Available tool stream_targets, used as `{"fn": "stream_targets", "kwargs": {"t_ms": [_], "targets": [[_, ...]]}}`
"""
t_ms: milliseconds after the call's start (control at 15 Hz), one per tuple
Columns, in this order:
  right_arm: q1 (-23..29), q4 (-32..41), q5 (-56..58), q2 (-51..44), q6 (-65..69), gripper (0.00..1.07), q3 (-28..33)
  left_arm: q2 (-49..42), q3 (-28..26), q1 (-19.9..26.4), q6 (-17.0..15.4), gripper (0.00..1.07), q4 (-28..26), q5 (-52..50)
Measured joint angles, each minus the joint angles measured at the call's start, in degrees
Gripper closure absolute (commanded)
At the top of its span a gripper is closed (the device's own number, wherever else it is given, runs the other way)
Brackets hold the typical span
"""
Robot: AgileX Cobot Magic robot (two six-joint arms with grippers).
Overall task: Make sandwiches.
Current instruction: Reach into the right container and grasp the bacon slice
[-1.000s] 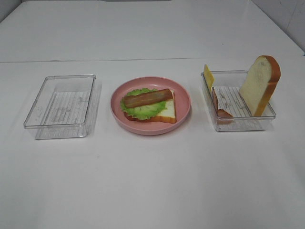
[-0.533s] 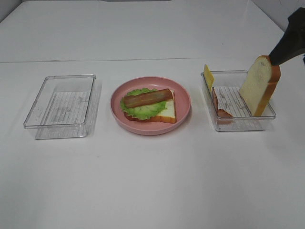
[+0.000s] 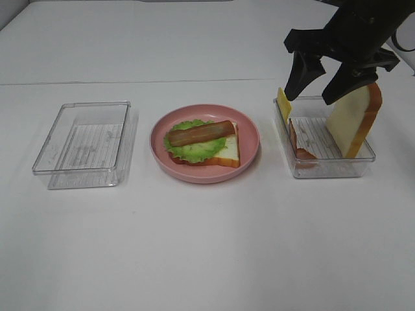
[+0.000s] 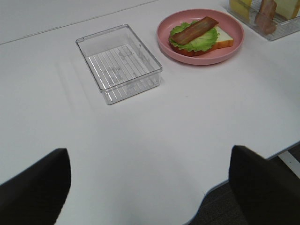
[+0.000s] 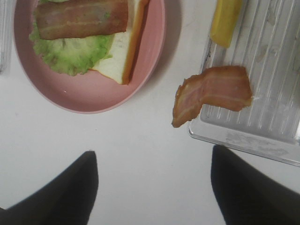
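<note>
The open sandwich (image 3: pixel 201 142) lies on the pink plate (image 3: pixel 249 139): one bread slice (image 3: pixel 228 152), green lettuce (image 3: pixel 194 150) and a brown bacon strip (image 3: pixel 200 133) on top. It also shows in the right wrist view (image 5: pixel 82 18) and the left wrist view (image 4: pixel 197 33). My right gripper (image 3: pixel 318 87) is open and empty, above the clear right container (image 3: pixel 324 170). That container holds an upright bread slice (image 3: pixel 353 116), a yellow cheese slice (image 3: pixel 283 103) and a pink ham piece (image 3: pixel 299 146), which hangs over the rim (image 5: pixel 215 91). My left gripper (image 4: pixel 150 187) is open and empty, high over the table's near edge.
An empty clear container (image 3: pixel 45 155) stands left of the plate, also in the left wrist view (image 4: pixel 119 63). The white table (image 3: pixel 207 246) stretches in front of all three. Its front edge shows in the left wrist view (image 4: pixel 206 208).
My right arm has come in from the upper right and moved left, now above the right container. The food and containers have not moved.
</note>
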Motion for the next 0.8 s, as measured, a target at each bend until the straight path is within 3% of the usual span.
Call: {"fn": "stream_targets", "kwargs": {"t_ms": [333,600,733,800], "targets": [[0.0,-0.2,5.0,10.9,3.0,0.46,-9.3,0.0,0.0,0.0,0.0,0.20,0.0,0.0],[0.0,-1.1,4.9,16.6,4.5,0.52,-10.5,0.0,0.0,0.0,0.0,0.20,0.0,0.0],[0.0,-1.5,4.0,18.5,4.6,0.67,-10.5,0.0,0.0,0.0,0.0,0.20,0.0,0.0],[0.0,-1.5,3.6,18.8,5.0,0.82,-10.5,0.0,0.0,0.0,0.0,0.20,0.0,0.0]]}}
